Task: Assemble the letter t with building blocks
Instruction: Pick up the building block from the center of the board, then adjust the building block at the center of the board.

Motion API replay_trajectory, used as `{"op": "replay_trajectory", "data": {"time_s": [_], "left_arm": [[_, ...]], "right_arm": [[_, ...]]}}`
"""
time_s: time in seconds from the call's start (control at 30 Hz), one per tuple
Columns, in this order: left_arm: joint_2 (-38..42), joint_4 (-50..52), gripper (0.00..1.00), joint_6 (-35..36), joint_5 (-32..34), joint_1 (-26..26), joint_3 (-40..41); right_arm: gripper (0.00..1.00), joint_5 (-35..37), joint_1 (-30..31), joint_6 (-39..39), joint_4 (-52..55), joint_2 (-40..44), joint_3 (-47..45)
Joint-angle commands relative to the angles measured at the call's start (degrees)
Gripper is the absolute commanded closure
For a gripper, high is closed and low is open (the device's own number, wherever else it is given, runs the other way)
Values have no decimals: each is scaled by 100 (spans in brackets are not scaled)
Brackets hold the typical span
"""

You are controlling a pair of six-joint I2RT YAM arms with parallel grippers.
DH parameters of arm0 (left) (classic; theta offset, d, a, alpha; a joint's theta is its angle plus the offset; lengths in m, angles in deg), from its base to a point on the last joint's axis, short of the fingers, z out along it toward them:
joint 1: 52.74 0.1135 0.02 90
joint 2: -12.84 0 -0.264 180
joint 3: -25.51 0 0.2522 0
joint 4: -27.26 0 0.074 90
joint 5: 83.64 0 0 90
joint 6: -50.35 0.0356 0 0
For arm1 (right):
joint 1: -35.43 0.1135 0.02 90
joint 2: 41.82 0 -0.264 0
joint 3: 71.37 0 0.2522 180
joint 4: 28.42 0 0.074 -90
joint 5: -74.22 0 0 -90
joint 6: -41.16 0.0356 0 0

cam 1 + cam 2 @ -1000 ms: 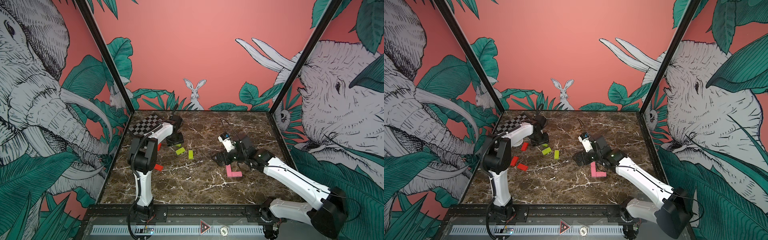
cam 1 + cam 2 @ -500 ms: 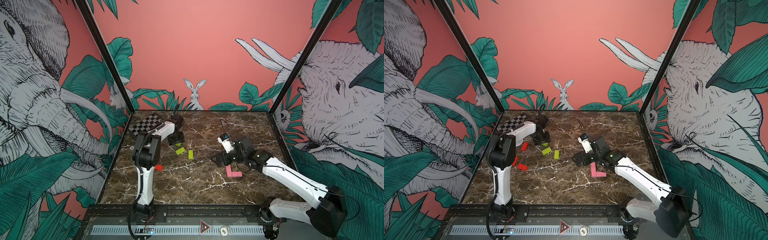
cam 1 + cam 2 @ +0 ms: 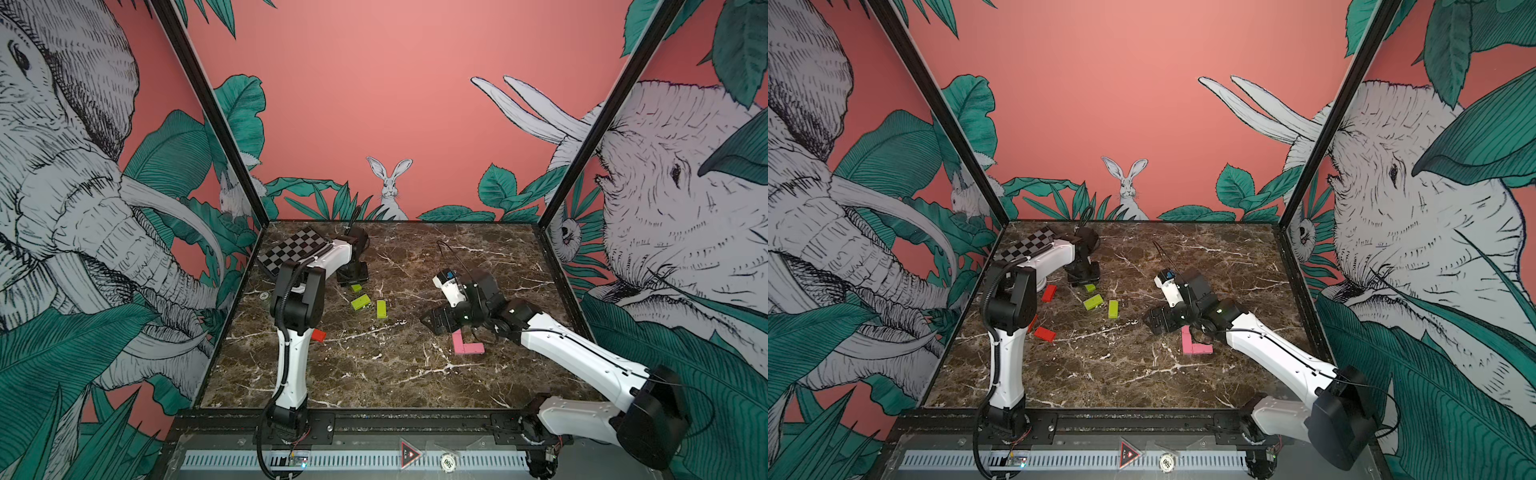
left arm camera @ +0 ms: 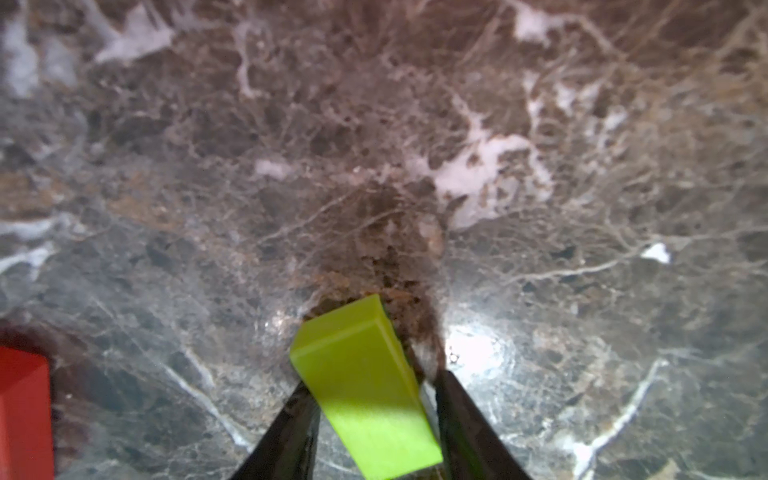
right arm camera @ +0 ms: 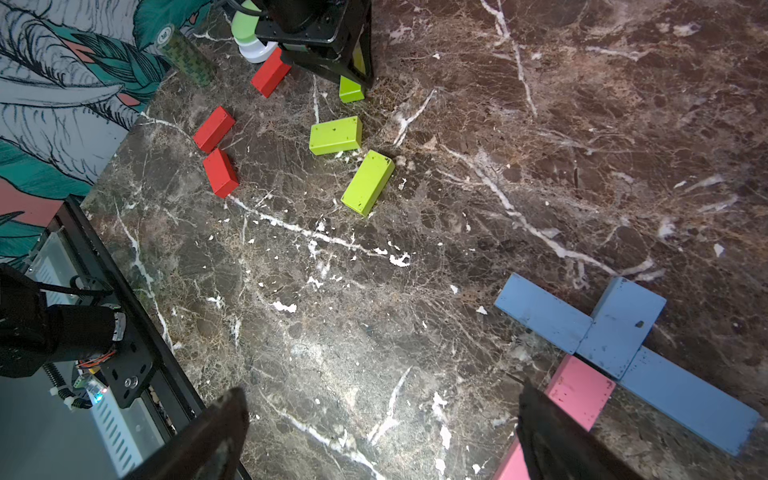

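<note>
Left claw (image 4: 374,380) pinches a lime block (image 4: 357,374) down at the surface (image 3: 374,374), near the chequered board (image 3: 291,249). Right claw (image 5: 382,392) gapes wide, empty, well apart from that board. I judge the block light, rigid and slick, best gripped across its long flat sides.

The left arm (image 3: 291,365) and right arm (image 3: 582,357) pair white links with black joints.
</note>
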Motion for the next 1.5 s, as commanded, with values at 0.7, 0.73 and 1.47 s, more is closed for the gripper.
{"op": "replay_trajectory", "data": {"time_s": [0.7,0.73,1.47], "left_arm": [[3169,-429,85,4922,-562,-302,1882],[3269,-366,84,5225,-429,-399,2004],[2334,223,80,7297,-600,-1008,2359]], "right_arm": [[2,38,-5,-316,-50,62,31],[2,11,-5,-333,-45,46,43],[1,60,-3,-612,165,266,-106]]}}
